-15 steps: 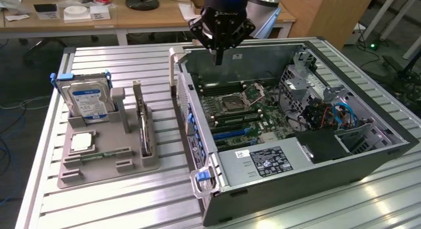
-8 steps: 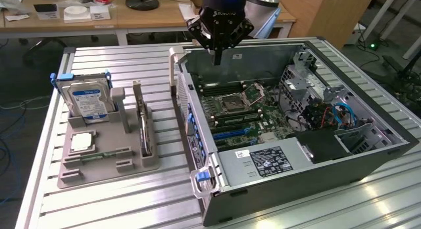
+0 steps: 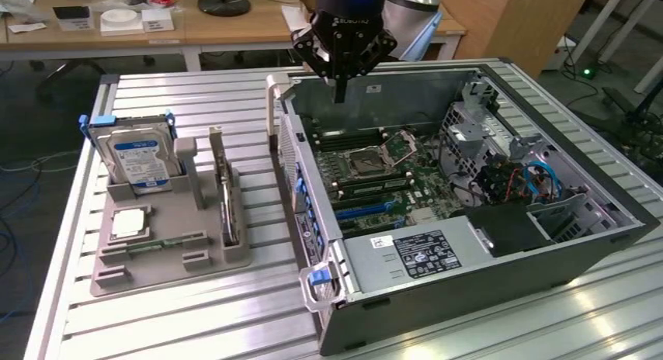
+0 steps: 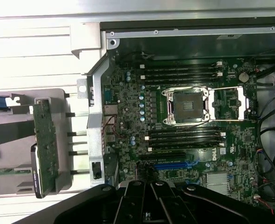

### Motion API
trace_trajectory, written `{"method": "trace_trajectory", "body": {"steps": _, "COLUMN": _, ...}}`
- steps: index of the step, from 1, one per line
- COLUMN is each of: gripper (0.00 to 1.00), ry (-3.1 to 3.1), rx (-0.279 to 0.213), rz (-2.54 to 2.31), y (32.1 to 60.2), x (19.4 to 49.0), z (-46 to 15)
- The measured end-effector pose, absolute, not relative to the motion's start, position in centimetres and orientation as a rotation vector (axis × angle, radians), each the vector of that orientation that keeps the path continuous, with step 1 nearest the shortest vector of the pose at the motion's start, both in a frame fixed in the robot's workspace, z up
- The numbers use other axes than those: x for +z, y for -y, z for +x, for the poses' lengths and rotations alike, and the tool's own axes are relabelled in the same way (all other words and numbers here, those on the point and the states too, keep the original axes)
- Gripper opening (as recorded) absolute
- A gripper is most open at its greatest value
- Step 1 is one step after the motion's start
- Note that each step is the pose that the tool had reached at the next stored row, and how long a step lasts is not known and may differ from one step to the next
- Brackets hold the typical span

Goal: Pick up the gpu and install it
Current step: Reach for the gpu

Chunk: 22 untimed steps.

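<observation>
The gripper [image 3: 339,95] hangs above the motherboard in the open computer case [image 3: 539,244]. Its jaws are clenched together and they hold nothing.

The gpu [image 3: 225,191] is not yet taken. It stands upright on its long edge in a slot of the grey holder [image 3: 197,259], along the holder's edge that faces the case. The hard drive [image 3: 139,158] stands in the same holder, on the far side of the card from the case. The holder lies on the slatted metal worktop [image 3: 155,321], just beside the case and nearer to the worktop's edge on the exterior view's left. In the wrist view the card shows one green face with small parts on it.

I judge the card to be light, stiff and thin, but fragile: the small parts and the contact edge should not be pressed. The free upper long edge seems the best place to take it, pinched across its thickness near the middle so that it does not tilt. The green face looks uneven, so a weak grip may slip.

Inside the case the motherboard [image 3: 399,181] lies open, with a blue slot [image 4: 172,164] free.
</observation>
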<state>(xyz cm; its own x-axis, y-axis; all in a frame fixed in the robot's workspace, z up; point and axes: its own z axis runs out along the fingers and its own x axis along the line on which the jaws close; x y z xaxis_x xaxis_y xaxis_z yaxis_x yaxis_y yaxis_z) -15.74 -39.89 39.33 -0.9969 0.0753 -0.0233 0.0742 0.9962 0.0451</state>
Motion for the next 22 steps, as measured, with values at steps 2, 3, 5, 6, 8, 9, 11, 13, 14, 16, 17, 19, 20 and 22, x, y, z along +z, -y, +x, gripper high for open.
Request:
{"method": "trace_trajectory", "body": {"steps": 2, "gripper": 0.11, "ry": -3.114, "rx": 0.069, "rz": 0.117, "y": 39.88, "x": 39.33, "z": -15.82}}
{"method": "trace_trajectory", "body": {"steps": 3, "gripper": 0.11, "ry": -3.114, "rx": 0.069, "rz": 0.117, "y": 39.88, "x": 39.33, "z": -15.86}}
{"method": "trace_trajectory", "body": {"steps": 5, "gripper": 0.11, "ry": -3.114, "rx": 0.069, "rz": 0.117, "y": 39.89, "x": 39.33, "z": -15.94}}
{"method": "trace_trajectory", "body": {"steps": 6, "gripper": 0.11, "ry": -3.114, "rx": 0.069, "rz": 0.117, "y": 39.89, "x": 39.33, "z": -15.98}}
{"method": "trace_trajectory", "body": {"steps": 8, "gripper": 0.11, "ry": -3.114, "rx": 0.069, "rz": 0.117, "y": 39.89, "x": 39.33, "z": -16.07}}
{"method": "trace_trajectory", "body": {"steps": 9, "gripper": 0.11, "ry": -3.114, "rx": 0.069, "rz": 0.117, "y": 39.89, "x": 39.33, "z": -16.12}}
{"method": "trace_trajectory", "body": {"steps": 11, "gripper": 0.11, "ry": -3.114, "rx": 0.069, "rz": 0.117, "y": 39.88, "x": 39.33, "z": -16.21}}
{"method": "trace_trajectory", "body": {"steps": 13, "gripper": 0.11, "ry": -3.114, "rx": 0.069, "rz": 0.117, "y": 39.89, "x": 39.33, "z": -16.29}}
{"method": "trace_trajectory", "body": {"steps": 14, "gripper": 0.11, "ry": -3.114, "rx": 0.069, "rz": 0.117, "y": 39.89, "x": 39.33, "z": -16.32}}
{"method": "trace_trajectory", "body": {"steps": 16, "gripper": 0.11, "ry": -3.114, "rx": 0.069, "rz": 0.117, "y": 39.89, "x": 39.33, "z": -16.4}}
{"method": "trace_trajectory", "body": {"steps": 17, "gripper": 0.11, "ry": -3.114, "rx": 0.069, "rz": 0.117, "y": 39.89, "x": 39.33, "z": -16.44}}
{"method": "trace_trajectory", "body": {"steps": 19, "gripper": 0.11, "ry": -3.114, "rx": 0.069, "rz": 0.117, "y": 39.89, "x": 39.33, "z": -16.52}}
{"method": "trace_trajectory", "body": {"steps": 20, "gripper": 0.11, "ry": -3.114, "rx": 0.069, "rz": 0.117, "y": 39.89, "x": 39.33, "z": -16.55}}
{"method": "trace_trajectory", "body": {"steps": 22, "gripper": 0.11, "ry": -3.114, "rx": 0.069, "rz": 0.117, "y": 39.89, "x": 39.33, "z": -16.63}}
